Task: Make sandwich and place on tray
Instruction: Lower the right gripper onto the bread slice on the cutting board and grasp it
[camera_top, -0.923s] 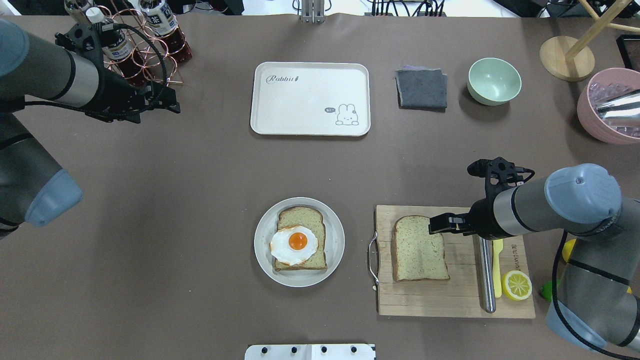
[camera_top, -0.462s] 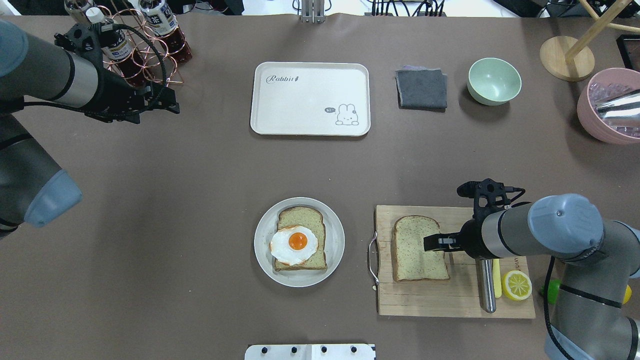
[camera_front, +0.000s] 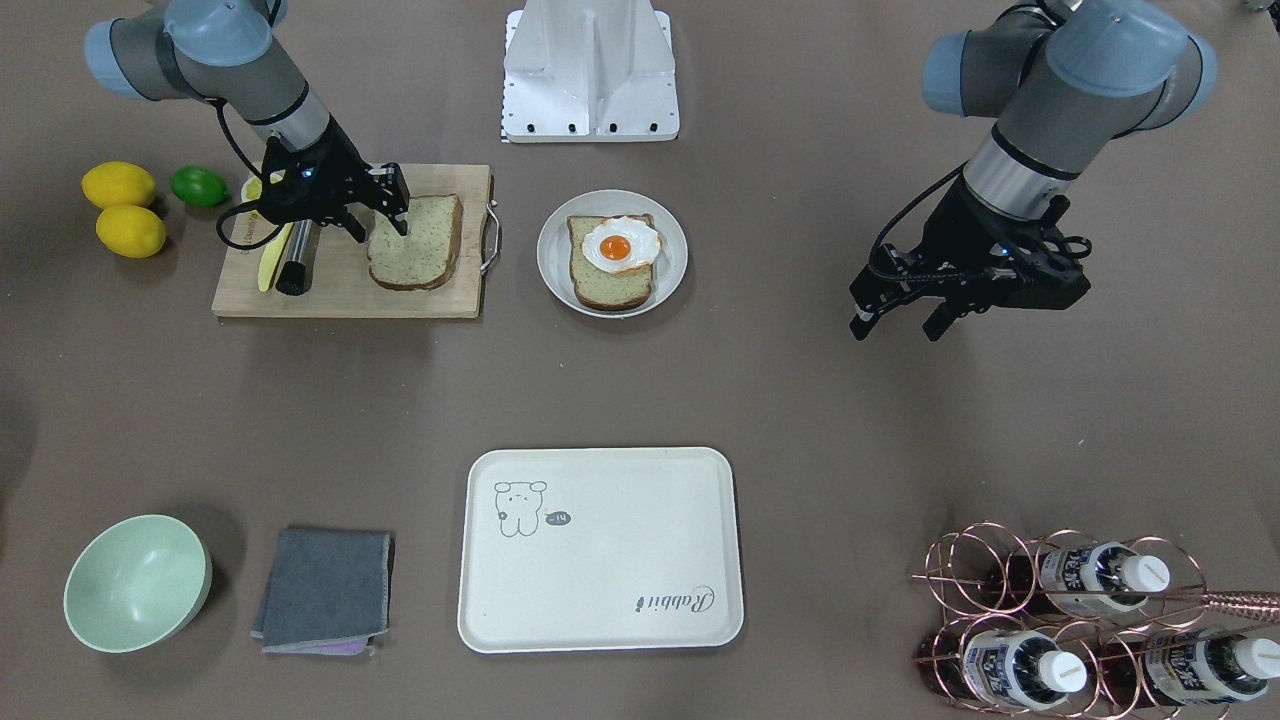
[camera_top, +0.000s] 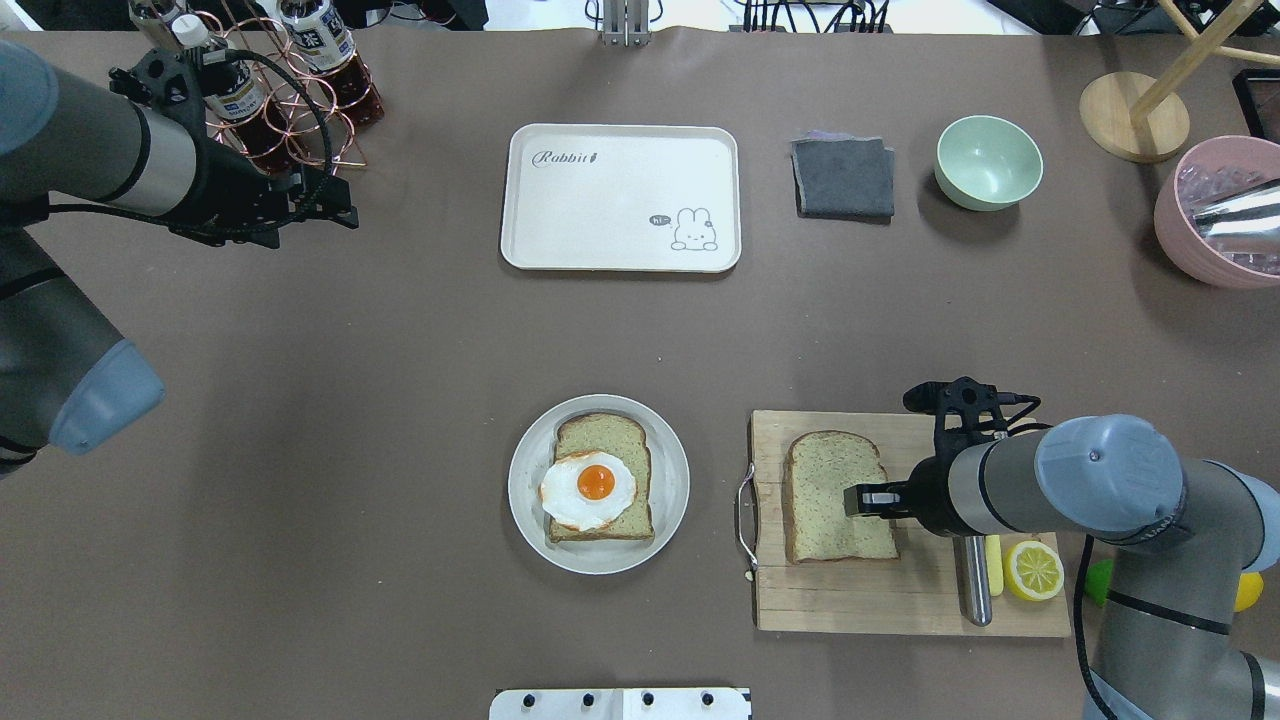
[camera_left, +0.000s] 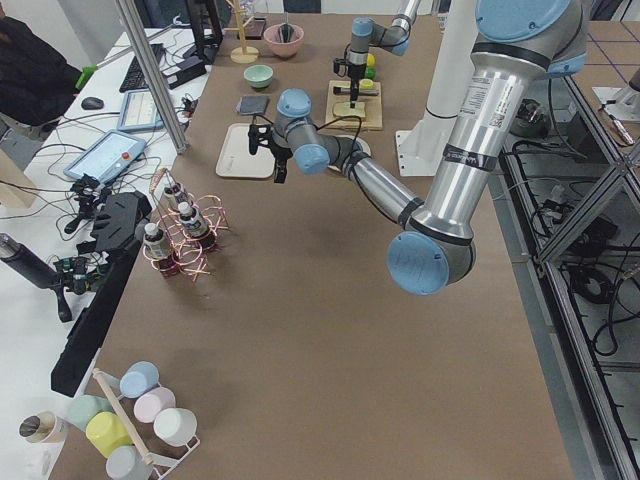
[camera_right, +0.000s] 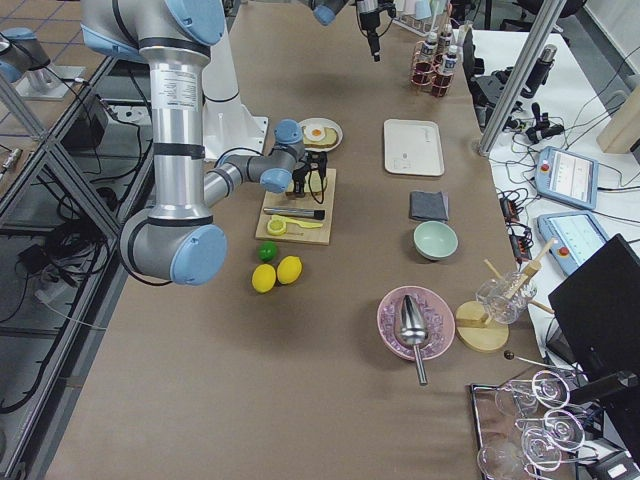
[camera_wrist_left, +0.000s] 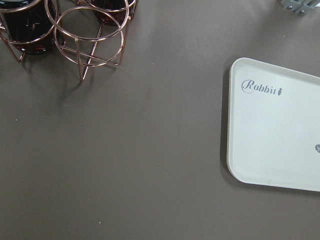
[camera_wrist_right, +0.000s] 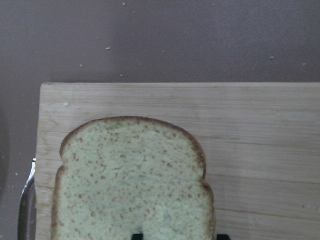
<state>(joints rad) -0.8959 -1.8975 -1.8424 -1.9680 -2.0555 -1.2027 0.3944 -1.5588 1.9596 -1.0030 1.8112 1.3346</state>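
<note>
One bread slice (camera_top: 838, 497) lies on the wooden cutting board (camera_top: 900, 600). My right gripper (camera_top: 858, 498) is open and low over the slice's right side. In the right wrist view one fingertip (camera_wrist_right: 136, 235) sits over the bread (camera_wrist_right: 132, 185) and the other just past its edge. A second slice (camera_top: 618, 440) lies on the round white plate (camera_top: 670, 500) with the fried egg (camera_top: 588, 488) on top. The cream tray (camera_top: 620, 197) is bare at the far middle; it also shows in the left wrist view (camera_wrist_left: 275, 135). My left gripper (camera_top: 335, 208) is open and empty, left of the tray.
A copper rack of bottles (camera_top: 280, 90) stands behind my left gripper. A grey cloth (camera_top: 843, 177), a green bowl (camera_top: 988, 160) and a pink bowl (camera_top: 1215, 215) are at the far right. A steel handle (camera_top: 973, 580), a yellow knife and a lemon half (camera_top: 1034, 570) lie on the board.
My right gripper has moved nearer and lower, from the bread's far right corner to over its right side. The left arm has barely moved.
</note>
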